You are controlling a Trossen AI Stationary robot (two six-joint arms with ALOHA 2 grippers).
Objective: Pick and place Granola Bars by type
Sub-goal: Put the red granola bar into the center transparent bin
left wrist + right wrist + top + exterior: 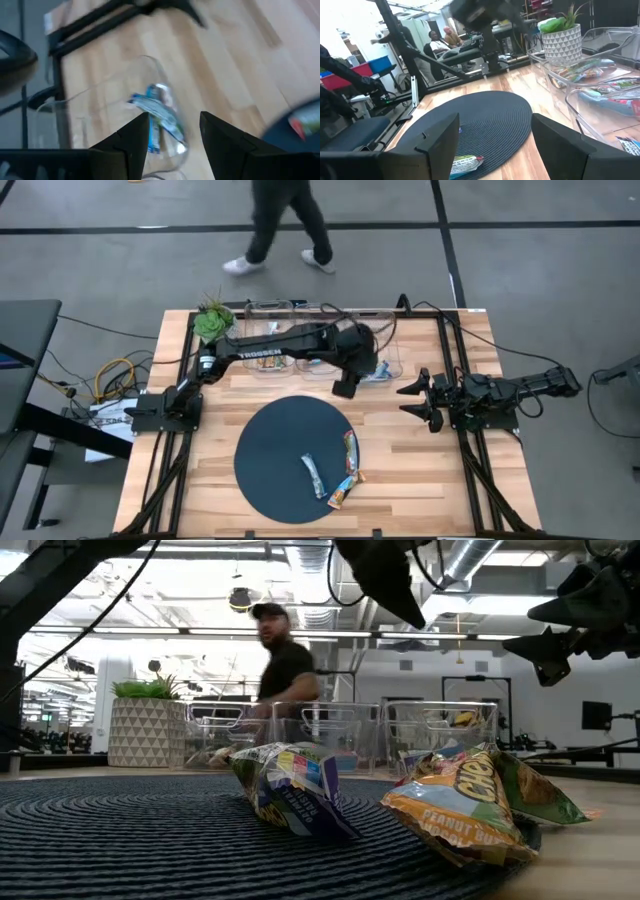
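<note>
Three granola bars lie on the round dark mat (270, 450): a blue and silver one (313, 473), a green one (350, 450) and an orange one (343, 492). Clear bins (385, 360) stand in a row at the far edge. Two more blue and silver bars lie crossed in the rightmost bin. My left gripper (345, 387) hangs open above that bin's near side, pointing slantwise down, with nothing between its fingers. My right gripper (413, 400) waits open at the table's right side, level, pointing toward the mat.
A potted plant (212, 320) stands at the far left corner. Other bins hold more bars (585, 72). A person (285, 225) walks on the floor beyond the far edge. Bare wood lies between the mat and the bins.
</note>
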